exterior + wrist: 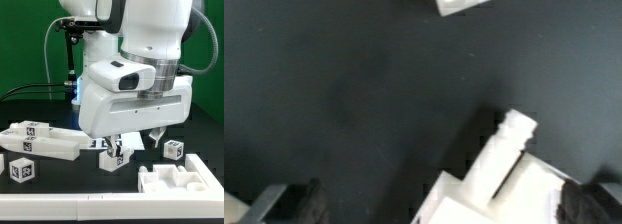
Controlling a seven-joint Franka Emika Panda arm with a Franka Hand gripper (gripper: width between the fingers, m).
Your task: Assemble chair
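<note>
Hanging low over the middle of the bench (30, 108), the gripper (130, 143) stood with its jaws spread and nothing held between them; in the wrist view its dark fingers (278, 205) sat well apart. Just below it, resting on the bench top, lay the small tagged piece (117, 155), and that seemed to me the thing the next move turned on. In the wrist view the piece showed as a short white bar lying between the fingers, nearer one than the other. Its long axis ran roughly across the line joining them, though slanted a little. I judged that a straight descent would bring the fingers onto its two long sides, after a small sideways shift to centre it and perhaps a slight turn of the wrist. There was only the one arm, so no choice of reach arose. Counting the loose white chair parts, I made it at least six:

- that small tagged piece
- two bars toward the edge on the exterior view's left
- one small cube (20, 170) at the near corner on that same side
- a second small cube (174, 150) toward the edge on the exterior view's right
- one stepped piece (175, 182) at the near corner there
</note>
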